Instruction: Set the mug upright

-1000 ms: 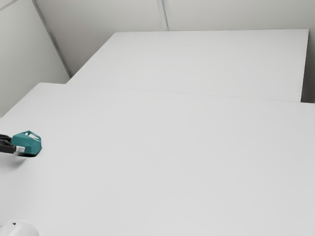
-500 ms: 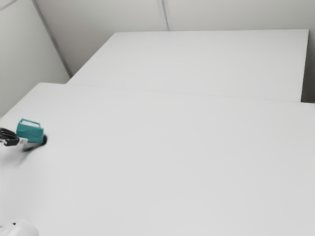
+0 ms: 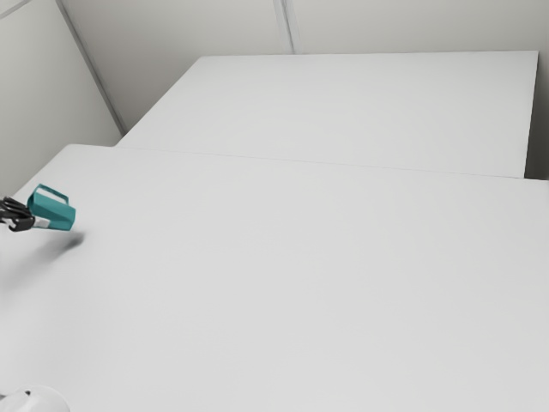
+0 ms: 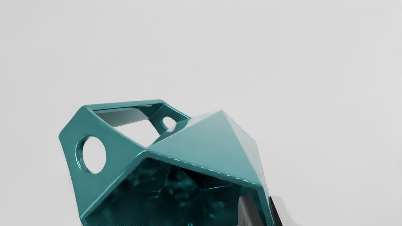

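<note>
Mug (image 3: 53, 210): teal, faceted, near nine o'clock in the exterior view. It is raised above the table (image 3: 274, 292), with a gap between it and its blurred shadow (image 3: 73, 243). The shadow lies on the tabletop, its darkest part at about five o'clock from the mug.

Gripper (image 3: 37, 223): black, pale at the tips, entering from nine o'clock. Its fingers are closed to a narrow gap on the mug's wall at the mouth. In the wrist view one finger (image 4: 248, 212) is inside the mouth, the other (image 4: 282, 212) outside, wall pinched between them.

Attitude: mug is tipped over on its side in the air, not upright. Open mouth faces the gripper; the base end points away from it, between three and four o'clock in the exterior view. Angular handle (image 4: 71, 135), with round holes, stands toward twelve o'clock from the body in that same view.

Surroundings: a white rounded object (image 3: 34, 401), cut off by the exterior view's border, sits near eight o'clock; identity cannot be told. A second white surface (image 3: 343, 112) lies beyond the table, toward twelve to one o'clock. Pale walls (image 3: 171, 51) stand behind.
</note>
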`<state>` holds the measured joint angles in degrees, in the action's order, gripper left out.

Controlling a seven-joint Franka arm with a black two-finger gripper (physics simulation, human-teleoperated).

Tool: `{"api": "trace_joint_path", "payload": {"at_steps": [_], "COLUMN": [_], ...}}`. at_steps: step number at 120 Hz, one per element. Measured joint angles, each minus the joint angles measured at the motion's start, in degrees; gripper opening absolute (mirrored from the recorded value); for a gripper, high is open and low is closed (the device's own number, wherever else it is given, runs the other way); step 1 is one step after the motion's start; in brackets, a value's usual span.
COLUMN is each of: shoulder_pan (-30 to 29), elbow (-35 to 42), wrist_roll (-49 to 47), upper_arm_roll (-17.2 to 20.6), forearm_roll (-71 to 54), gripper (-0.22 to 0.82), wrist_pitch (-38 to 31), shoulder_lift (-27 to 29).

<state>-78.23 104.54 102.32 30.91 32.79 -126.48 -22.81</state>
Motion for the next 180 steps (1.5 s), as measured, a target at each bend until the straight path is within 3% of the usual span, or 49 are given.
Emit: {"api": "trace_joint_path", "payload": {"at_steps": [27,43,69,88,157,180], "shoulder_pan": [4.9,11.0,30.7,40.2,63.6,71.7], "elbow": [9.5,12.4,16.1,16.3,17.2,16.9], "wrist_roll": [-4.4,-8.2,-15.4,-22.1,-46.8,-54.5], "upper_arm_roll": [-1.1,-5.0,-19.8,-25.2,-26.5,-29.2], "forearm_roll": [-0.1,-0.2,-2.1,-6.5,-15.3,-18.4], "gripper": [-0.17,-0.18,-0.18,-0.18,-0.17,-0.17], "wrist_pitch": [0.2,0.9,2.4,3.8,5.5,7.3], "shoulder_lift": [13.7,18.2,22.2,23.9,23.4,23.0]}}
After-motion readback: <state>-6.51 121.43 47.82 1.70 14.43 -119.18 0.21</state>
